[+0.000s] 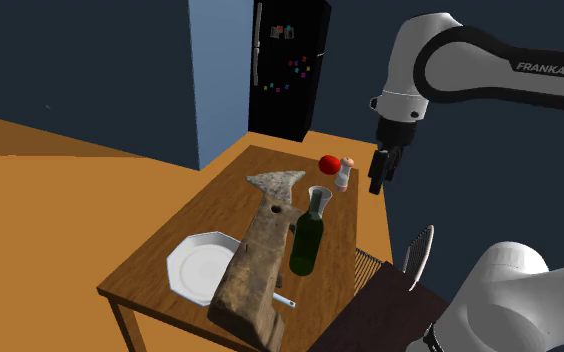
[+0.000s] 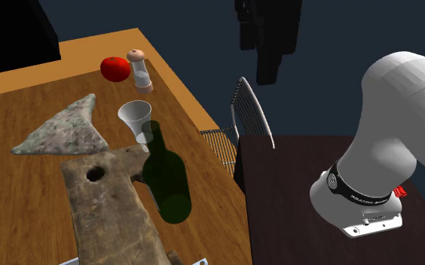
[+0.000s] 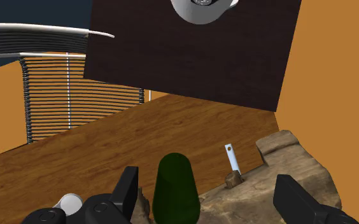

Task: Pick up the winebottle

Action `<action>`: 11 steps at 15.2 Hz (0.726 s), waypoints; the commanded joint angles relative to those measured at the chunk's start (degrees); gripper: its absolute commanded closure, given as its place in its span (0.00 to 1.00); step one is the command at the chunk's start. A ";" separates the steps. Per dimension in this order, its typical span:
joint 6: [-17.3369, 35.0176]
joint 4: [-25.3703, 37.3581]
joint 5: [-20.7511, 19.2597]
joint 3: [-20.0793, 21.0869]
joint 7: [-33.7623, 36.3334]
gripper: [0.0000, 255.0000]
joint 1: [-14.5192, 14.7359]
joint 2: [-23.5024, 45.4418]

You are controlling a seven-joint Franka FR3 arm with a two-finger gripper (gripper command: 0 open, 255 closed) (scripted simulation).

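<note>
The dark green wine bottle (image 1: 306, 240) stands upright near the table's edge on the shoulder view's right, beside a rough stone-like slab (image 1: 260, 265). My black gripper (image 1: 378, 186) hangs in the air well above and beyond the bottle, just off the table's edge by the shaker. In the second exterior view the gripper (image 2: 267, 71) hovers high above the wire chair, away from the bottle (image 2: 166, 177). In the wrist view the fingers (image 3: 128, 188) stand wide apart and open, holding nothing, with the bottle (image 3: 175, 188) far below between them.
A white cup (image 1: 319, 198) stands just behind the bottle, with a shaker (image 1: 344, 173) and a tomato (image 1: 329, 163) farther back. A white plate (image 1: 202, 265) lies beside the slab. A wire chair (image 1: 420, 255) stands between the table (image 1: 175, 235) and my dark stand (image 2: 331, 196).
</note>
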 commanded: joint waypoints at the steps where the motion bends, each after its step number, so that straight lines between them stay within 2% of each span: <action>1: 0.00 0.00 0.00 0.00 0.00 0.00 0.00 0.00; 11: 17.45 3.17 -1.64 1.41 -0.94 0.00 0.92 18.85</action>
